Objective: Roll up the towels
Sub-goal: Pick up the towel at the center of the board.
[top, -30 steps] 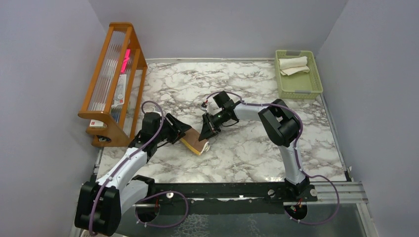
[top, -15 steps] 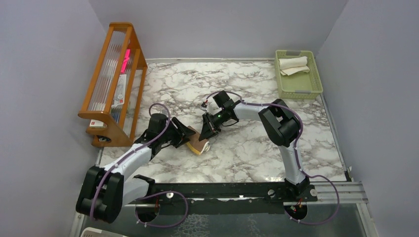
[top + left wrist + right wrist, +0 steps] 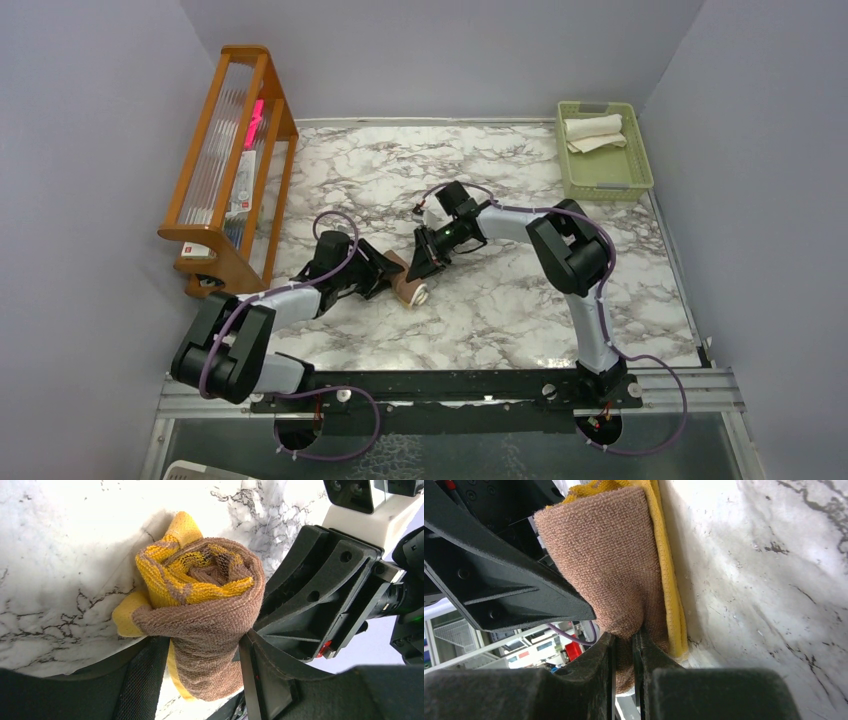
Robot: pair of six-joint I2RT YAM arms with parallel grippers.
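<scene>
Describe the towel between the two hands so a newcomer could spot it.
On the marble table, look left of centre, where the left hand and right hand meet. Only the right hand grips the towel roll: brown outside, mustard yellow spiralled inside, unlike the cream towel in the far-right green basket.

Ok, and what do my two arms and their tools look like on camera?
Both arms, left arm and right arm, have white links with bulky black joint housings. A purple cable loops along each. The left tool and right tool are black, with flat angular fingers; a green light glows by the right wrist.
</scene>
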